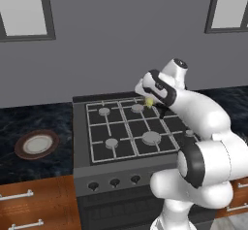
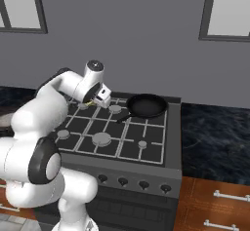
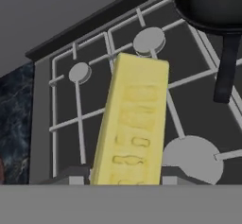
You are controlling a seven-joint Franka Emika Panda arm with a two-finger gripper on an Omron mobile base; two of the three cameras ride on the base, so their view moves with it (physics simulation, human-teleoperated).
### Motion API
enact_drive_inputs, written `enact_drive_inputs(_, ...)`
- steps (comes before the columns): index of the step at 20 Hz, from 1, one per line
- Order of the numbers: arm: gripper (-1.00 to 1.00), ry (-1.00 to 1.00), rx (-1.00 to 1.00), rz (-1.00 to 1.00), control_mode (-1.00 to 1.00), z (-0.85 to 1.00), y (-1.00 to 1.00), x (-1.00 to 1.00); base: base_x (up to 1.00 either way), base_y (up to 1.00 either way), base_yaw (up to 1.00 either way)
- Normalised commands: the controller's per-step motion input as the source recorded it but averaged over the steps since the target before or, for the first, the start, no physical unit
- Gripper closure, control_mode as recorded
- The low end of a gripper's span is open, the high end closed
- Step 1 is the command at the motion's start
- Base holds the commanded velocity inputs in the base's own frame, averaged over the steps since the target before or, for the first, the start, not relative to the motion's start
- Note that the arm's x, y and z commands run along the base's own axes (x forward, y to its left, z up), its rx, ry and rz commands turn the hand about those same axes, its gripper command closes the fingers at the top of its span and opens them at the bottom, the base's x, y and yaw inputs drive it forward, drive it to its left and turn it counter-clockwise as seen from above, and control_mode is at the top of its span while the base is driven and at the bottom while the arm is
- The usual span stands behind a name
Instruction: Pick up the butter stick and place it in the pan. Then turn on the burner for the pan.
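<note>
The pale-yellow butter stick (image 3: 134, 124) stands between my fingertips (image 3: 75, 176), and my gripper (image 3: 125, 178) is shut on it. It hangs above the gas stove's back burners, where a small yellow spot of butter (image 1: 149, 101) shows at the gripper (image 1: 152, 103). The black frying pan (image 2: 146, 105) sits on the back right burner, its short handle pointing toward the stove's middle. My gripper (image 2: 93, 101) is left of the pan and apart from it. In the hand view the pan (image 3: 208, 3) lies at the top right, with its handle (image 3: 227, 67) below it.
The stove grate (image 1: 127, 129) has several grey burner caps. Dark knobs (image 2: 123, 181) line the stove's front panel. A brown-rimmed white plate (image 1: 37, 144) rests on the dark counter left of the stove. Wooden drawers with white handles (image 2: 229, 195) lie below the counter.
</note>
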Motion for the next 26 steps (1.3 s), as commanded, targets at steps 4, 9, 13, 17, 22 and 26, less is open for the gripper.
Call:
enact_drive_inputs(4,1.0,0.03,0.07,-0.06,-1.0,0.0,-0.78,0.34,0.0,0.0,0.0)
enact_drive_inputs(9,1.0,0.04,0.09,-0.04,-1.0,0.0,-0.68,0.17,0.0,0.0,0.0)
enact_drive_inputs(13,1.0,0.0,0.04,-0.02,-1.0,-0.03,-0.43,0.39,0.0,0.0,0.0)
enact_drive_inputs(17,1.0,0.05,0.0,0.0,-1.0,-0.09,-0.36,0.55,0.0,0.0,0.0)
enact_drive_inputs(22,1.0,0.15,0.0,0.0,-1.0,-0.17,-0.35,0.66,0.0,0.0,0.0)
enact_drive_inputs(26,1.0,0.17,0.0,0.0,-1.0,-0.22,-0.46,0.64,0.0,0.0,0.0)
